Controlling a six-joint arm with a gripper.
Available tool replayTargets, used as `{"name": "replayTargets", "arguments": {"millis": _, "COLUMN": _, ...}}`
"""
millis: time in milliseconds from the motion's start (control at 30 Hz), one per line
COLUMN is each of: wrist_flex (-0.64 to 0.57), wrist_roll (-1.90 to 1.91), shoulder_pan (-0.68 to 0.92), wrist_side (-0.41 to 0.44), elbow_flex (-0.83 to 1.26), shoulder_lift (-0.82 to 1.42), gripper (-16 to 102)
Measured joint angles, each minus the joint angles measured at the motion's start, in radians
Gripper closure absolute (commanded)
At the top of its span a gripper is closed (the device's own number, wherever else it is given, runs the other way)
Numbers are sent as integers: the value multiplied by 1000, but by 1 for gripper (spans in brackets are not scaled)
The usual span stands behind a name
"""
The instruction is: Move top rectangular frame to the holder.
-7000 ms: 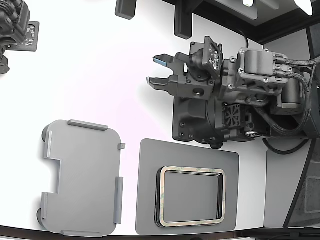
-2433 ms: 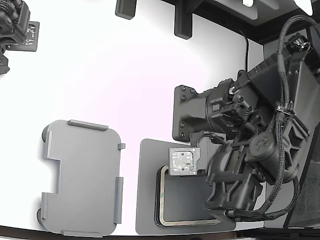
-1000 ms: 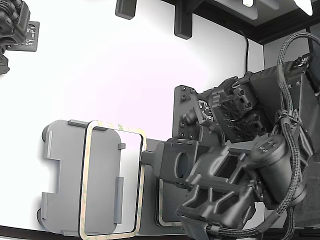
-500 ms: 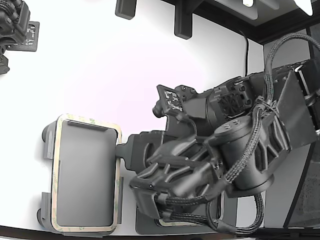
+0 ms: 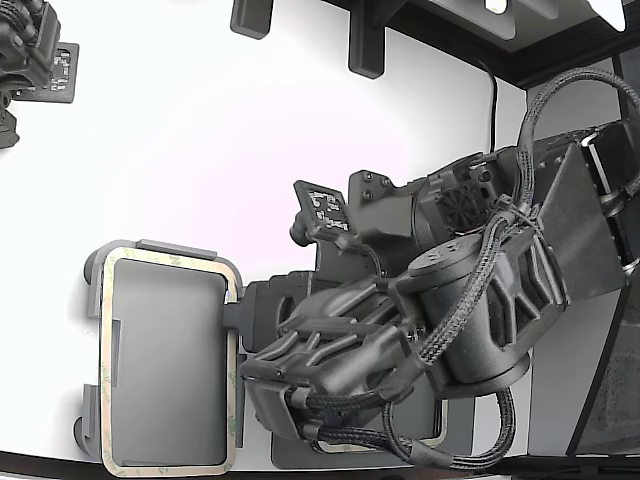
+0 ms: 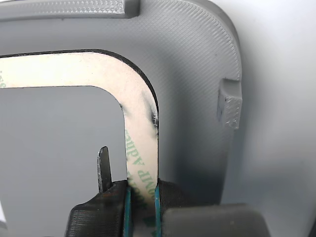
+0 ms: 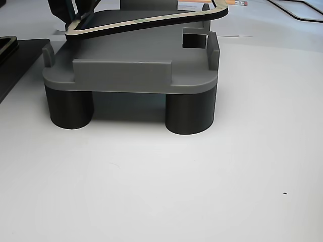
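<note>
The frame [image 5: 166, 362] has slid from overhanging the holder [image 5: 92, 275] at three o'clock to sitting square above it, tilted and not yet seated between the tabs. The gripper [image 6: 141, 197] pinches the frame's rim, jaws nearly closed. Green print on the frame reads partly "ADHE".

Bright white tabletop [image 5: 200, 130], glaring under strong light, dark surroundings.
</note>
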Motion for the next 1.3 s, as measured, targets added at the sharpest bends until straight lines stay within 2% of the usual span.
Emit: {"name": "replayTargets", "arguments": {"millis": 1300, "wrist_flex": 12, "wrist_roll": 28, "shoulder_pan": -9, "wrist_side": -25, "elbow_flex": -3, "shoulder_lift": -52, "gripper": 96}}
